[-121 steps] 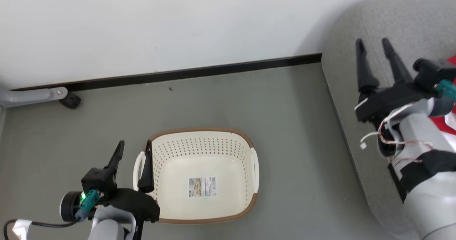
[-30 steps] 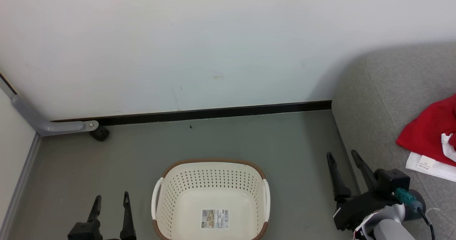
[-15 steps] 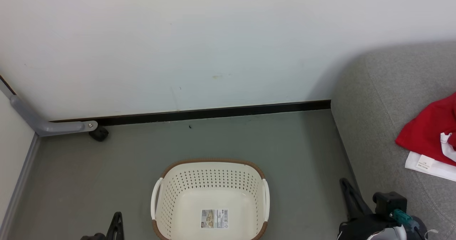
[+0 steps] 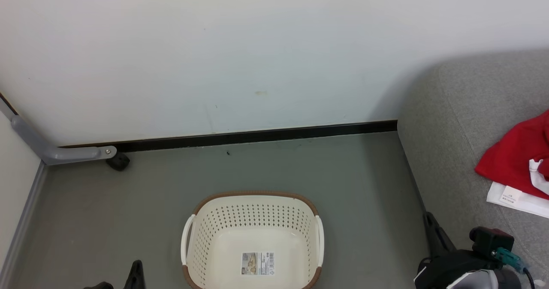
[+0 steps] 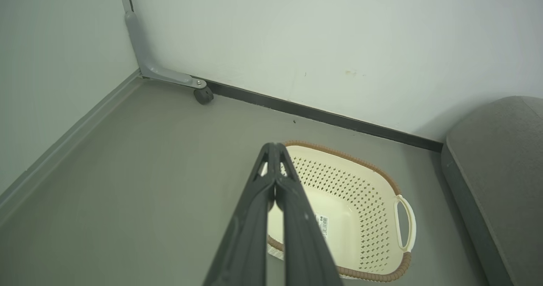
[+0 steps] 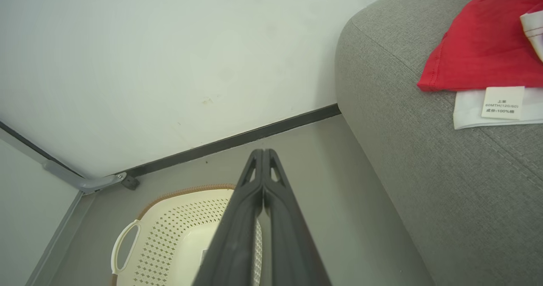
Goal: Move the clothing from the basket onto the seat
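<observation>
Found clothing lying on seat, red fabric over white piece with tag, set back from seat edge facing basket. Saw basket upright on floor, apart from seat, label sticker on inner bottom. Noted left gripper fingers pressed together, gripping nothing, beside basket's left side. Noted right gripper likewise closed, empty, over floor between basket and seat.

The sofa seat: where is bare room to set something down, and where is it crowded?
Bare fabric runs from the sofa end near the wall to the red clothing. The part under the clothing is crowded. The basket is also empty.
</observation>
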